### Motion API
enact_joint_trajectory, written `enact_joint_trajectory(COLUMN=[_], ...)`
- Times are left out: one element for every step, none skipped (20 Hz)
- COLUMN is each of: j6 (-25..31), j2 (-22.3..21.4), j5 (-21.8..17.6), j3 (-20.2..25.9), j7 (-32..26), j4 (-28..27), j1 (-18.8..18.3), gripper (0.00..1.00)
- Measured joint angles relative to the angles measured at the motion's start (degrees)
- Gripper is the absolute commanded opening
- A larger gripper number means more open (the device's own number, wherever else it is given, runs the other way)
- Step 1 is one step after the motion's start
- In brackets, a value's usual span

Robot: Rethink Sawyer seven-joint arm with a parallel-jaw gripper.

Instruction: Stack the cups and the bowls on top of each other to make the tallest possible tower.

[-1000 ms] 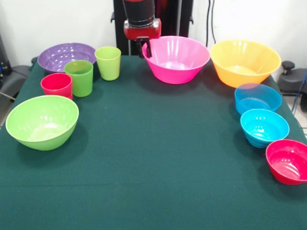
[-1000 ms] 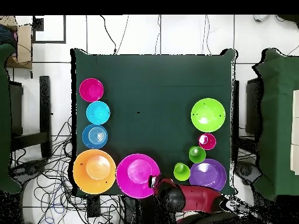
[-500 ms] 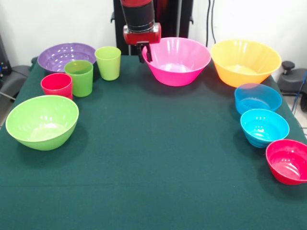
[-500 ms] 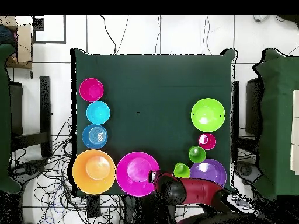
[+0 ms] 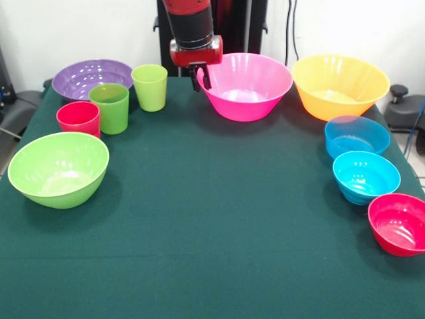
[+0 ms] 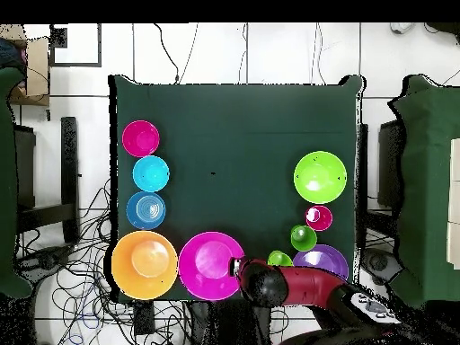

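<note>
Front view shows the red and black gripper [image 5: 201,74] hanging at the left edge of the large glossy pink plastic bowl [image 5: 247,85], its dark fingers pointing down right at the rim; I cannot tell from either view if they are apart or closed, or if they already pinch the rim. Nothing is stacked yet. All 10 pieces stand separately on the dark green tablecloth [image 5: 212,219]. On the left are the shallow purple bowl [image 5: 91,78], the lime-green tapered cup [image 5: 150,86], the darker green cup [image 5: 110,107], the short red cup [image 5: 79,118] and the large lime-green bowl [image 5: 58,167]. On the right are the large orange bowl [image 5: 339,86], then the small translucent blue bowl [image 5: 356,136], the small turquoise bowl [image 5: 366,176] and the small red bowl [image 5: 399,223] in a row toward the near edge. In the overhead view the gripper [image 6: 236,267] sits at the edge of the pink bowl [image 6: 208,265], between it and the lime-green cup [image 6: 278,259]. I judge that the task is at its first pick, with the pink bowl as the target. The next move needs a firm hold on the thin sloped rim, then a lift clear of the orange bowl [image 6: 144,263], which stands very close beside it.
</note>
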Motion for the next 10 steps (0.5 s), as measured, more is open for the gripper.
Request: enact_joint_trajectory(j6=[0.60, 0.96, 1.31, 1.60, 1.77, 2.41, 2.83, 3.38, 3.64, 4.27], j2=[0.00, 0.00, 0.00, 0.01, 0.01, 0.01, 0.01, 0.01, 0.01, 0.01], j5=[0.00, -0.01, -0.01, -0.01, -0.01, -0.01, -0.01, -0.02, -0.02, -0.02], j3=[0.28, 0.49, 0.70, 0.87, 0.95, 1.24, 1.44, 1.72, 1.86, 2.24], j7=[0.00, 0.00, 0.00, 0.00, 0.00, 0.00, 0.00, 0.00, 0.00, 0.00], j4=[-0.27, -0.44, -0.61, -0.73, -0.79, -0.98, -1.11, -1.31, -1.42, -1.72], j1=[-0.09, -0.18, -0.27, -0.37, -0.41, -0.56, -0.65, -0.76, -0.82, -0.94], gripper=[0.00, 0.00, 0.00, 0.00, 0.00, 0.00, 0.00, 0.00, 0.00, 0.00])
